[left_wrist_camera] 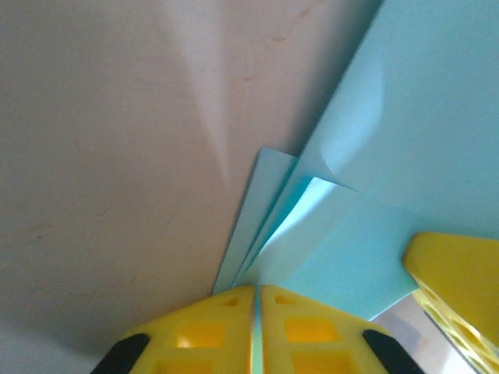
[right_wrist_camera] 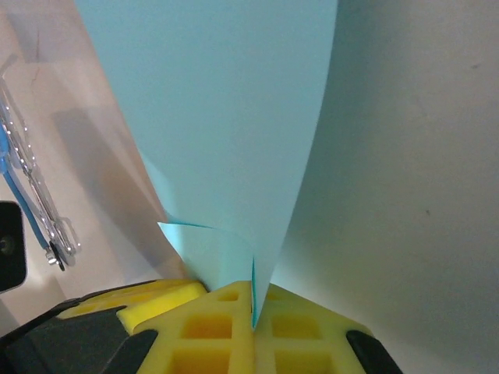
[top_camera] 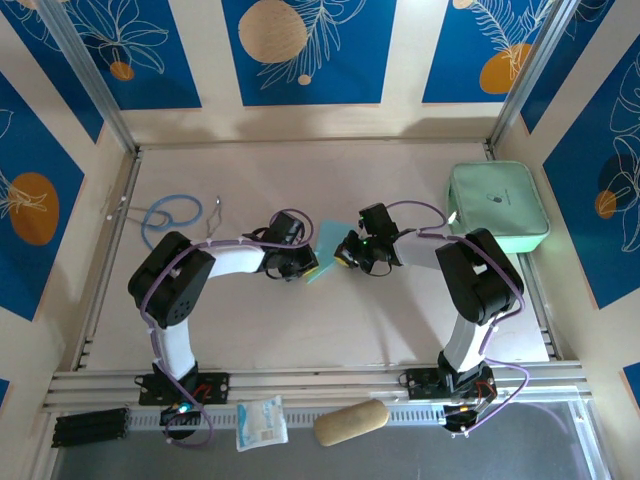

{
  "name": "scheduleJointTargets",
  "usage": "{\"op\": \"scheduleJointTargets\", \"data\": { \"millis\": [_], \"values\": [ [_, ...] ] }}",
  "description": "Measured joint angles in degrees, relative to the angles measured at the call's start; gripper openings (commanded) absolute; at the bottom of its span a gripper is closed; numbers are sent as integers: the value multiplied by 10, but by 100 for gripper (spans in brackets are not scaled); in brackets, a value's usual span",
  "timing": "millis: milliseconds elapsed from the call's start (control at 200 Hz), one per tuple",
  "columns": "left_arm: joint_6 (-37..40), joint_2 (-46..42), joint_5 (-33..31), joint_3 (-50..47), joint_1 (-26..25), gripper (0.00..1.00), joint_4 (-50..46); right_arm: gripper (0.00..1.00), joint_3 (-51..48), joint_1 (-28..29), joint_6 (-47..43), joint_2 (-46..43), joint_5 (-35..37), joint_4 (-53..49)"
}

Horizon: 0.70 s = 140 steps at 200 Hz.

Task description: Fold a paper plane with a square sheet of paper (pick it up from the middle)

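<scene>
The square sheet of paper (top_camera: 325, 246) is light blue and folded into layered flaps like a narrow paper plane. It hangs just above the table's middle, between both grippers. My left gripper (top_camera: 305, 268) is shut on its left edge. In the left wrist view the yellow pads (left_wrist_camera: 210, 335) press together with a thin blue edge between them, and the folded layers (left_wrist_camera: 405, 117) fan out ahead. My right gripper (top_camera: 346, 258) is shut on the other side. In the right wrist view the paper (right_wrist_camera: 234, 117) rises from the closed pads (right_wrist_camera: 210, 335).
A mint-green zip case (top_camera: 497, 207) lies at the back right. A blue cable loop (top_camera: 168, 215) lies at the back left. On the front rail sit a white snack packet (top_camera: 261, 422) and a tan oblong object (top_camera: 350, 423).
</scene>
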Motion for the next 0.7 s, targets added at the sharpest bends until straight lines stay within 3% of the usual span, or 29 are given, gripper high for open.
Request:
{"op": "scheduleJointTargets", "data": {
  "millis": [205,470,700],
  "values": [
    [111,-60,-23,-2,0,38,-15,0,-3,0,2,-33,30,-26],
    [309,-103,-26,-54,-12,49,67,0,-5,0,26,-83,69,-69],
    [463,-92,-17,-94,-47,51,151,0,-5,0,64,-89,76,-100]
  ]
}}
